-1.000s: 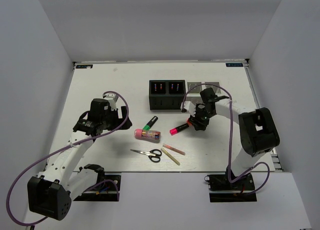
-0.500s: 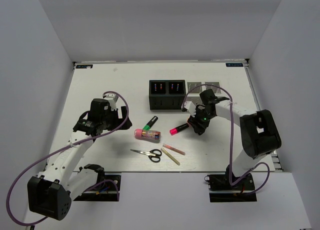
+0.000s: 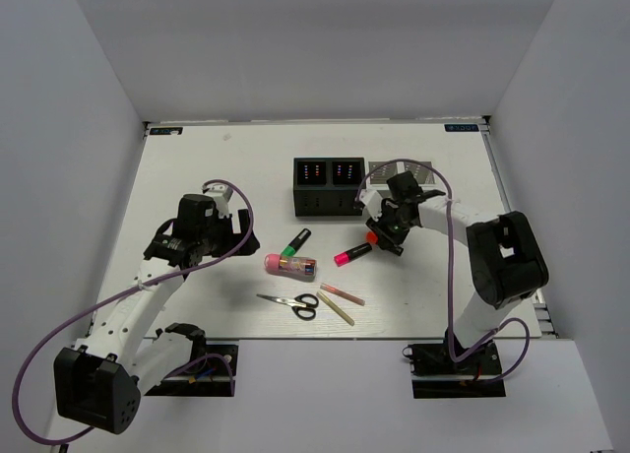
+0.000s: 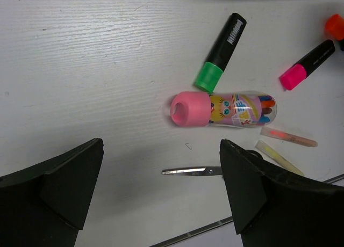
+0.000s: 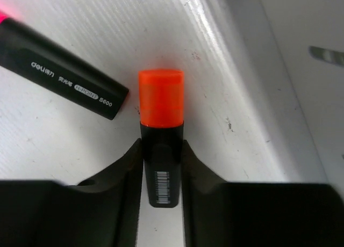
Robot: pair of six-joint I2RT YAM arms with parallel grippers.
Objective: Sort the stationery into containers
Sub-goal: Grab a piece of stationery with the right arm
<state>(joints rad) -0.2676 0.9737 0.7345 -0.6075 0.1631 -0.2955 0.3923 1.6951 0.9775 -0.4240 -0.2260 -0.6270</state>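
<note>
White walls close in a white desk (image 3: 197,167) seen from above. At upper centre of the overhead frame two black bins (image 3: 329,199) stand side by side. Just right of them are two light bins (image 3: 421,167), partly hidden by the right arm.

The right end effector (image 3: 380,238) sits just below the light bins, right of centre. In its wrist view its fingers (image 5: 129,166) are narrowed onto the black body of the orange-capped marker (image 5: 160,104), touching it on both sides, with the cap pointing to the top of the frame. Whether the marker is off the desk cannot be told. The pink-capped marker (image 3: 352,254) lies slanted just left of it.

Near the overhead frame's centre lie the green-capped marker (image 3: 295,242) and, just beside its cap, the pink tube (image 3: 290,266). Below them are the scissors (image 3: 293,302), with the pink stick (image 3: 342,294) and tan stick (image 3: 337,309) to their right.

The left end effector (image 4: 161,150), left of centre overhead, is spread wide and holds nothing. The tube lies on the desk ahead of it.
</note>
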